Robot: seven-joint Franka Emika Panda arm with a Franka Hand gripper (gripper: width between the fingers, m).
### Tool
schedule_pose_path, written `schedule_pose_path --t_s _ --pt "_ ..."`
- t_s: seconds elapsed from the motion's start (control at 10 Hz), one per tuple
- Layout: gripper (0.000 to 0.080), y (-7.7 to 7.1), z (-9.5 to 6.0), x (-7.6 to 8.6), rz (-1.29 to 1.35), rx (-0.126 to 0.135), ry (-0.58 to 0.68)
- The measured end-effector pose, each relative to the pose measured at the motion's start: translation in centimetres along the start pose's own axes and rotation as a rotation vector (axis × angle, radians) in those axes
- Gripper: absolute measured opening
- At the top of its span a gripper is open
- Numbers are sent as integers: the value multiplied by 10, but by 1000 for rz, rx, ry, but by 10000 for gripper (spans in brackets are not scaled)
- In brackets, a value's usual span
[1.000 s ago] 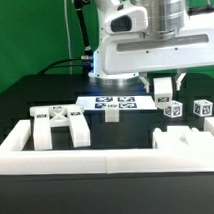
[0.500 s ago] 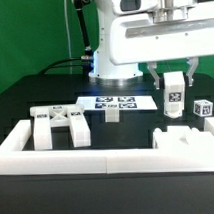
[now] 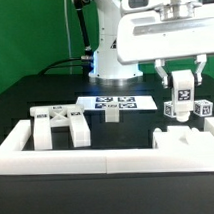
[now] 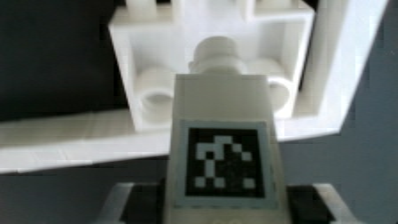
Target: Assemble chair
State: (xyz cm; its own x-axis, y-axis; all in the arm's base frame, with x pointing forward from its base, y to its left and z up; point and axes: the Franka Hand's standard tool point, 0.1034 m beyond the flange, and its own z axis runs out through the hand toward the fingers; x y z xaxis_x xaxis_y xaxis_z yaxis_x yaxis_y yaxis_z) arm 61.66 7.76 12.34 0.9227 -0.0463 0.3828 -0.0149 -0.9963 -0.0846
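While jaws clamp chair leg [image 3: 181, 92], black-white tag [image 4: 224, 160]

Black table [image 3: 34, 93]: chair parts [image 3: 61, 125], marker board [image 3: 117, 101], barrier wall [image 3: 57, 157]

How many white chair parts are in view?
6: back panel at the exterior view's left, seat at its right, small block by the marker board, leg in the gripper, two blocks near it; others may be hidden.

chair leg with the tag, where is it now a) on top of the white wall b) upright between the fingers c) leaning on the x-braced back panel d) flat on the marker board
b: the chair leg stands upright, clamped between the fingers.
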Motion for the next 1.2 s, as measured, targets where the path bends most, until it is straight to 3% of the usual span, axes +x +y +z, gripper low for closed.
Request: schedule_pose_path --t_s 0.2,0.4,0.7,1.2 --pt "291 -14 8 3 -55 7 18" --pt "291 -11 8 2 -53 3 41" --pt "291 -13 15 8 -82 -6 237" --pt "291 -19 32 -3 -124 -7 209"
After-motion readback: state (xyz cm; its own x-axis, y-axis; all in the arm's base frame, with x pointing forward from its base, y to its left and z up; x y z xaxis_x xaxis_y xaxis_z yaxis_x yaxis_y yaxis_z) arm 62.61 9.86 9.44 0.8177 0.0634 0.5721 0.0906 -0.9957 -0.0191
